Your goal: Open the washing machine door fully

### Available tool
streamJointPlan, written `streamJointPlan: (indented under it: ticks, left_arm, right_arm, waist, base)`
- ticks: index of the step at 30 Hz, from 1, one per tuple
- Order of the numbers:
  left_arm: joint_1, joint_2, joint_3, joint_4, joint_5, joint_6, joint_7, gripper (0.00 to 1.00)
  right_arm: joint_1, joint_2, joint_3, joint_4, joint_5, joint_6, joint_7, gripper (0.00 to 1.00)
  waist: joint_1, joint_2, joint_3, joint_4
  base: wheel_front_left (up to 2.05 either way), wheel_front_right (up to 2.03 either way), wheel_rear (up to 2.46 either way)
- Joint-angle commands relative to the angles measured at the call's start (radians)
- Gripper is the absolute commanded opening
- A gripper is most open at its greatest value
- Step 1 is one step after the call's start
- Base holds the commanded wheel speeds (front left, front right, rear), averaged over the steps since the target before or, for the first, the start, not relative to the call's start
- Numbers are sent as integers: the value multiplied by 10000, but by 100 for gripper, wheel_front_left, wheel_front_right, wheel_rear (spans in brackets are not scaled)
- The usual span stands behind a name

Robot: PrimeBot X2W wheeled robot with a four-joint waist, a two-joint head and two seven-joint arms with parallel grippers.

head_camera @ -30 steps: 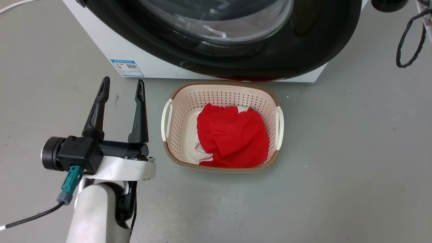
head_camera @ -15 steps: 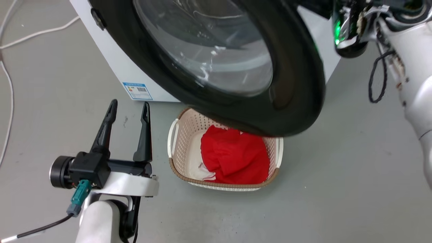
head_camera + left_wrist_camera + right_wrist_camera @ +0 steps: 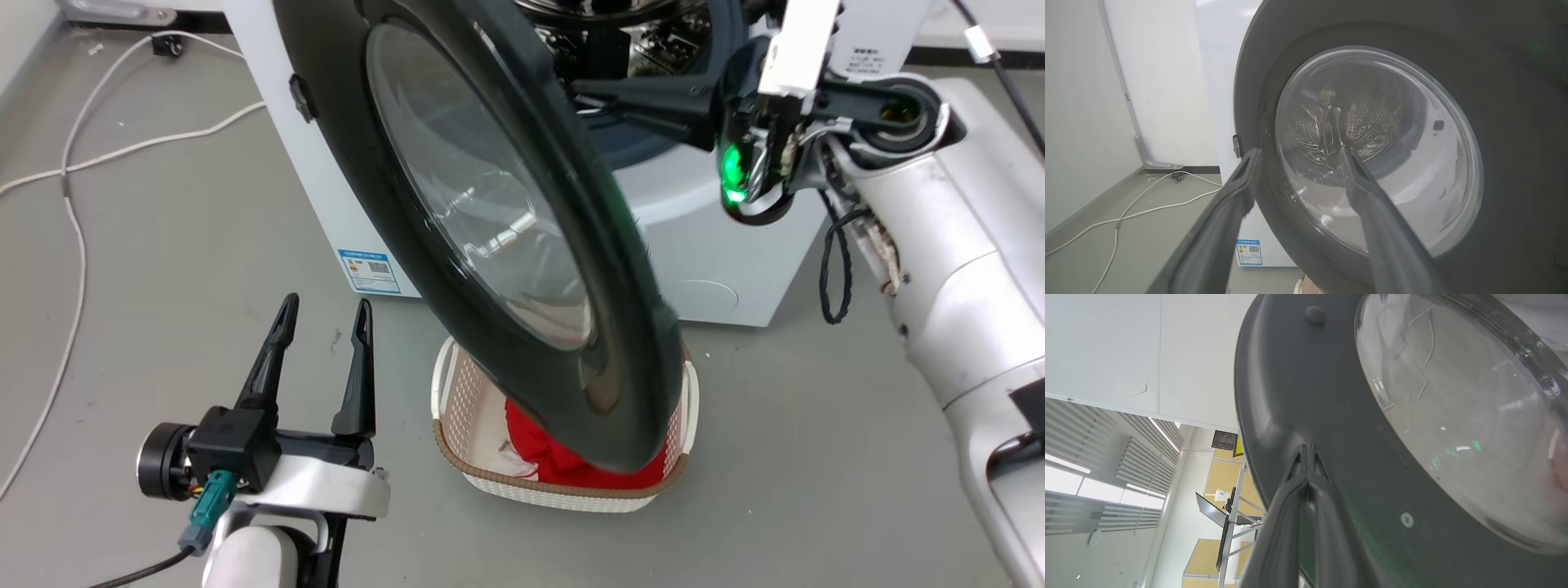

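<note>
The round, black-rimmed glass washing machine door (image 3: 620, 327) is standing half-open before the white washing machine (image 3: 718, 245): likely stiff, heavy, slick. The right claw (image 3: 1306, 449), pressed together, is bearing on its inner rim.

The door (image 3: 490, 212) has a glossy black plastic rim around clear glass, with the shiny perforated steel drum (image 3: 637, 41) behind it and a matt plastic basket (image 3: 563, 488) of red cloth (image 3: 547, 461) below it.

The left gripper (image 3: 326, 304) is showing two long, tapering black fingers (image 3: 265, 367) on a black block, with a round dark cap (image 3: 155, 471) and a teal plug (image 3: 208, 506) trailing a black cable (image 3: 139, 567). The right forearm (image 3: 939, 269) is wearing a glossy white shell. A green light (image 3: 731, 167) is glowing at its wrist, and a thin black cord (image 3: 833, 278) is looping beside it.
</note>
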Motion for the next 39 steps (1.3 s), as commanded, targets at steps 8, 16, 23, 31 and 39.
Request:
streamJointPlan:
  ticks: [8,16,23,31,39]
  left_arm:
    - [258,-5,-157,35,-74,70,-23,100]
    - [301,-5,-206,62,-35,84,-23,100]
    - [386,-5,-184,70,27,55,-23,100]
    - [544,-1,-111,65,63,79,-23,100]
    - [733,-5,48,48,128,22,-22,100]
  right_arm:
    - [1111,507,614,-1098,201,-7,85,0]
    - [1826,660,1245,-2123,651,-1,-315,0]
    - [2366,694,2160,-3112,1370,-1,-1217,0]
    - [3020,410,2131,-3842,1177,-1,-3866,0]
    - [5065,-768,1408,-5353,-501,-1,-7948,100]
  waist:
    - [1,0,-269,527]
    - [1,0,-321,855]
    - [1,0,-385,1084]
    - [1,0,-546,951]
    - [1,0,-639,482]
  base:
    - [0,0,0]
    - [0,0,0]
    - [0,0,0]
    - [0,0,0]
    - [0,0,0]
